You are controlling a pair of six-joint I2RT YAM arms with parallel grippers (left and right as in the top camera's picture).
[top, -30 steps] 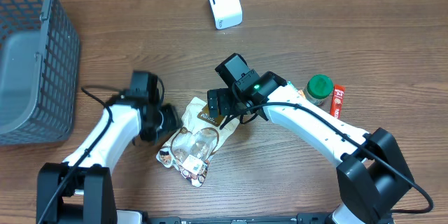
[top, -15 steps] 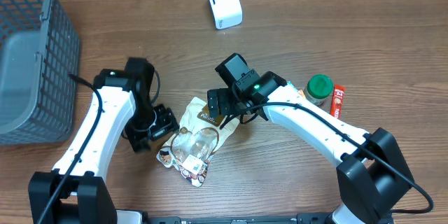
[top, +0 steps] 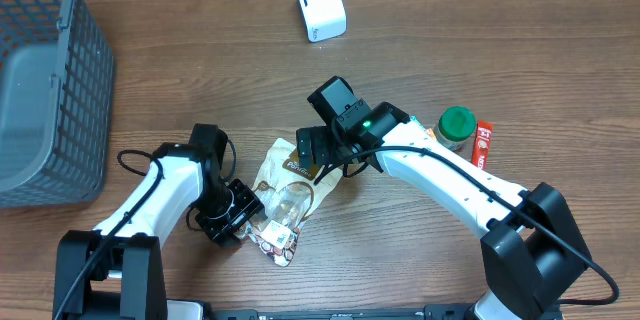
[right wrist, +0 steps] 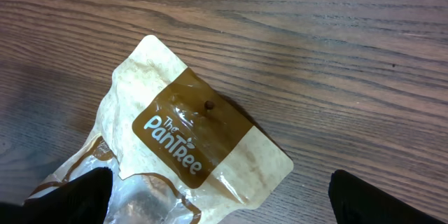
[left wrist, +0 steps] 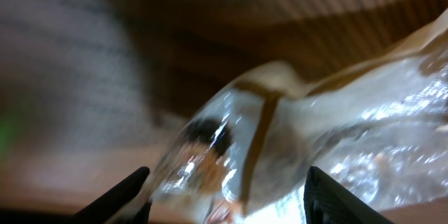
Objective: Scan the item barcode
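The item is a clear and cream snack bag (top: 285,192) with a brown "PanTree" label (right wrist: 183,142), lying flat on the wooden table. My left gripper (top: 240,218) is low at the bag's lower left end. In the blurred left wrist view its jaws stand apart with the bag's clear end (left wrist: 280,147) filling the gap between them. My right gripper (top: 316,158) hovers over the bag's top end, wide open, touching nothing. The white scanner (top: 320,6) stands at the far edge. No barcode shows on the bag.
A grey wire basket (top: 45,80) fills the far left. A green-lidded jar (top: 456,126) and a red packet (top: 483,144) stand beyond the right arm.
My left arm moved toward the near edge, to the bag's lower left end. The right arm and the bag have stayed put.
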